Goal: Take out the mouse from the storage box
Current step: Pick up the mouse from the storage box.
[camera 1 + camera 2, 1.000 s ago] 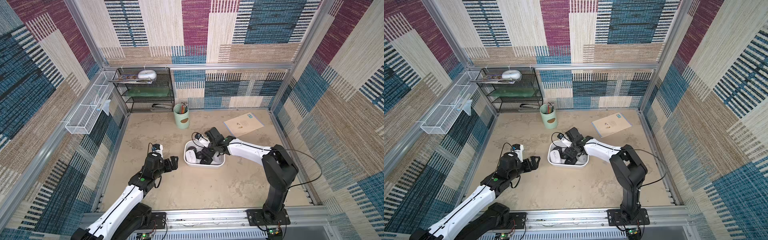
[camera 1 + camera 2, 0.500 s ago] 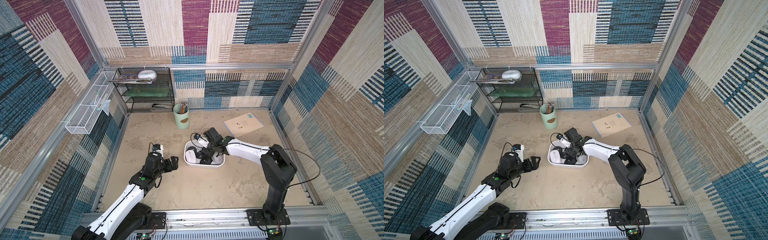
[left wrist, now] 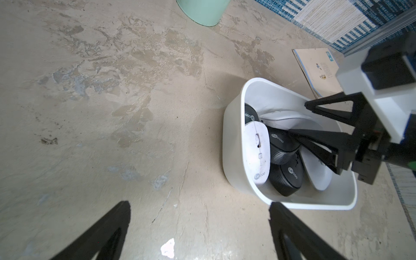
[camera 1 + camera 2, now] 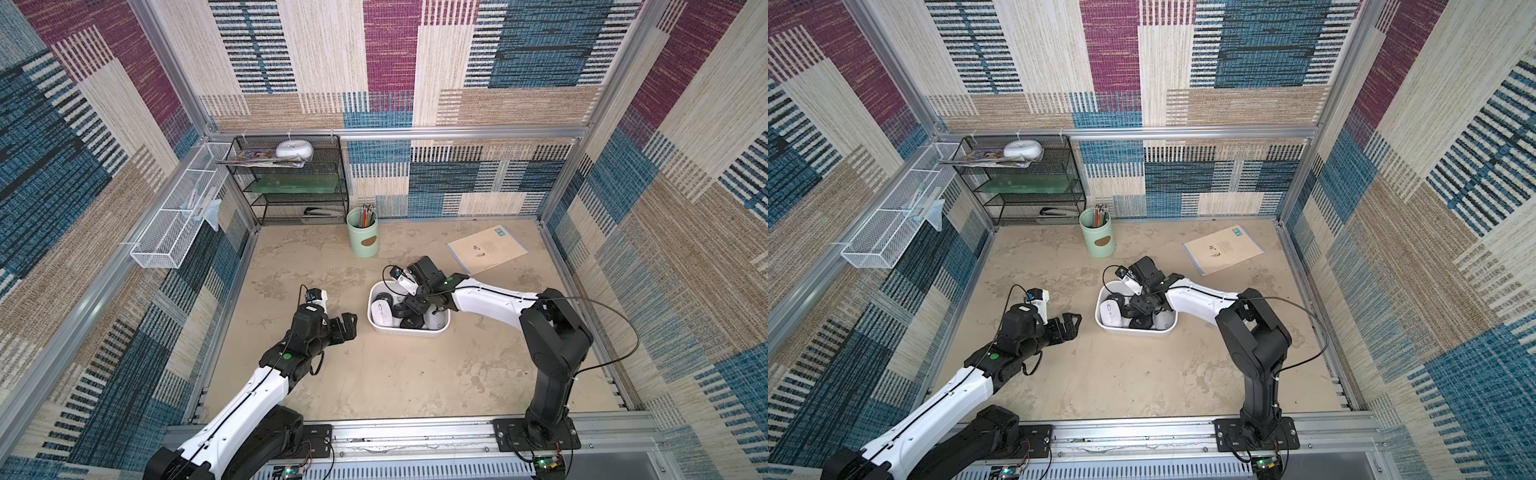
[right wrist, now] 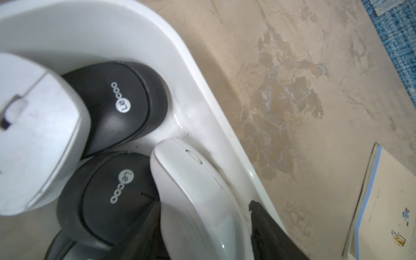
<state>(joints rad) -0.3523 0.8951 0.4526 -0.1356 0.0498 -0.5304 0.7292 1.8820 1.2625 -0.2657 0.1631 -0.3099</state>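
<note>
The walls (image 4: 390, 62) all around are covered in woven cloth with patches of blue, dark pink, tan and cream, and some patches have stripes. Shiny metal posts (image 4: 174, 70) stand in the far corners, and a metal bar (image 4: 457, 134) runs across the far wall. The floor (image 4: 395, 374) is sandy brown with darker and grey blotches, like rough plaster. In the far left corner stands a black wire shelf (image 4: 299, 205) with a few levels. A long white wire basket (image 4: 160, 249) hangs on the left wall, near the shelf. A flat metal rail (image 4: 415, 432) lies along the near edge. The light is bright and soft.
</note>
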